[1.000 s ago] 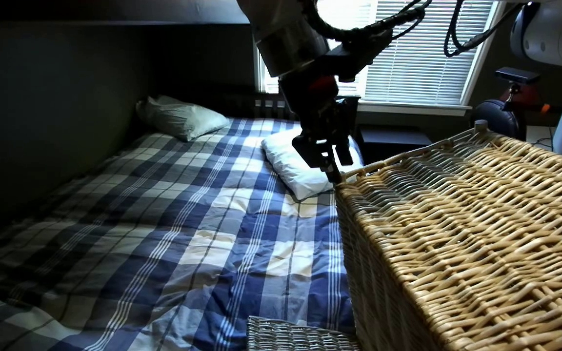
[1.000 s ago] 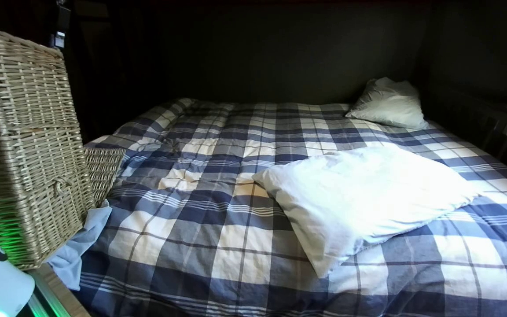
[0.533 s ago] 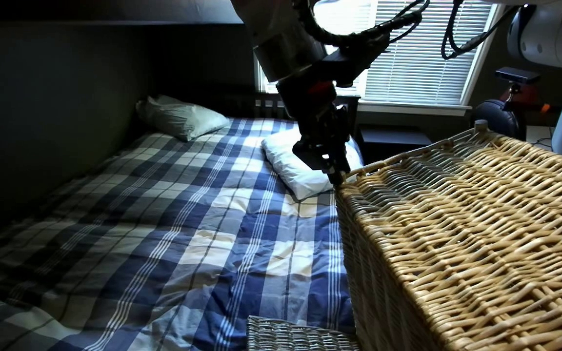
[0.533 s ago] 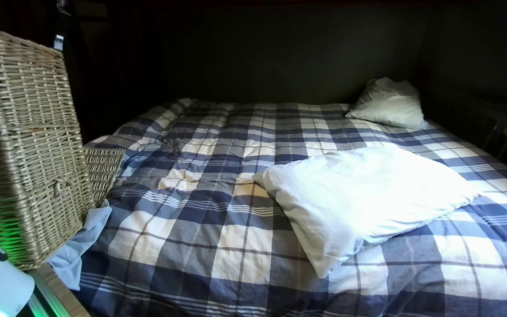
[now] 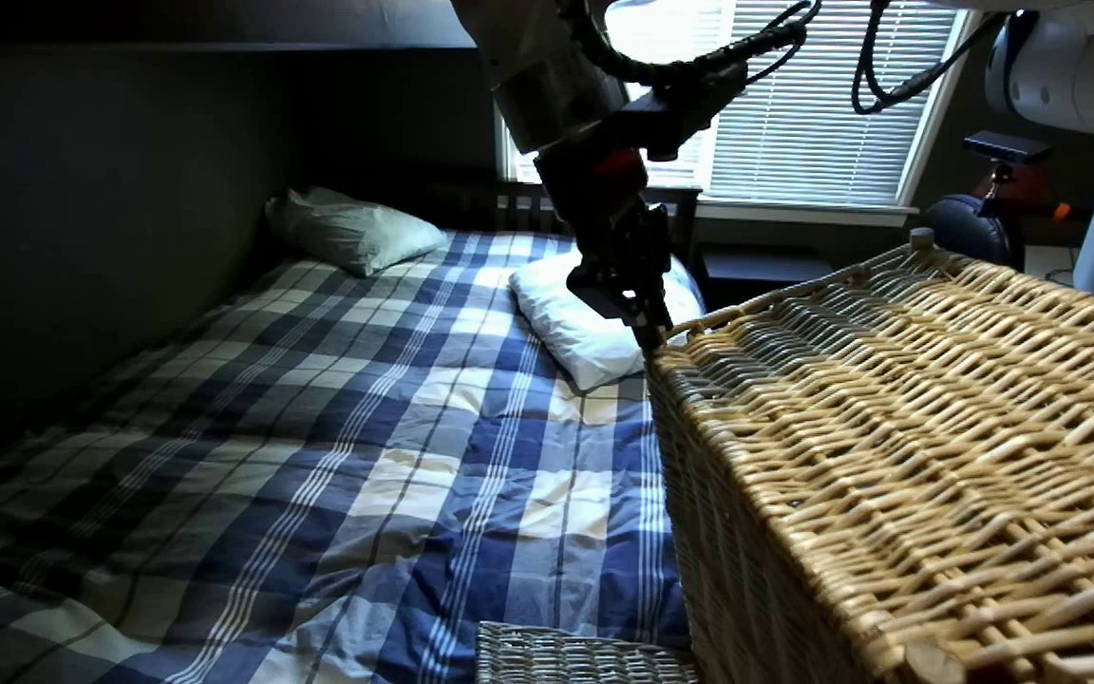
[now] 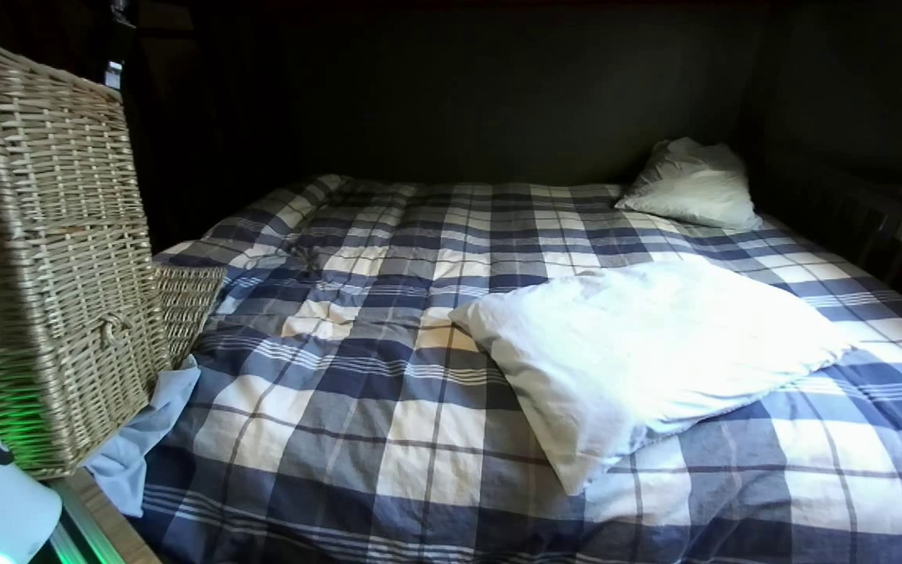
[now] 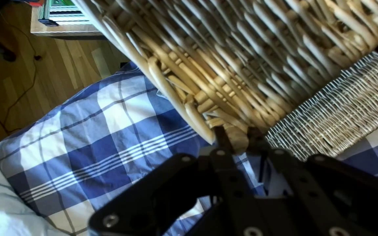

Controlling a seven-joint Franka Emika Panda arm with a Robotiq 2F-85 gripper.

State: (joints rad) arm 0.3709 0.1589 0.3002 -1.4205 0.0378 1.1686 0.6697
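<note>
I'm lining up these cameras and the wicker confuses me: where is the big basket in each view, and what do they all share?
In an exterior view: the big basket fills the lower right.
In an exterior view: the big basket stands at the left edge.
Wrist view: the big basket spans the top, centre to right.
Shared landmark: the plaid bedding.

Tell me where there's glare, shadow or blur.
In an exterior view, glare burns out part of the white slatted window blinds and shadow covers the plain dark wall; in the wrist view, the big tan wicker basket and black two-fingered gripper look blurred.
</note>
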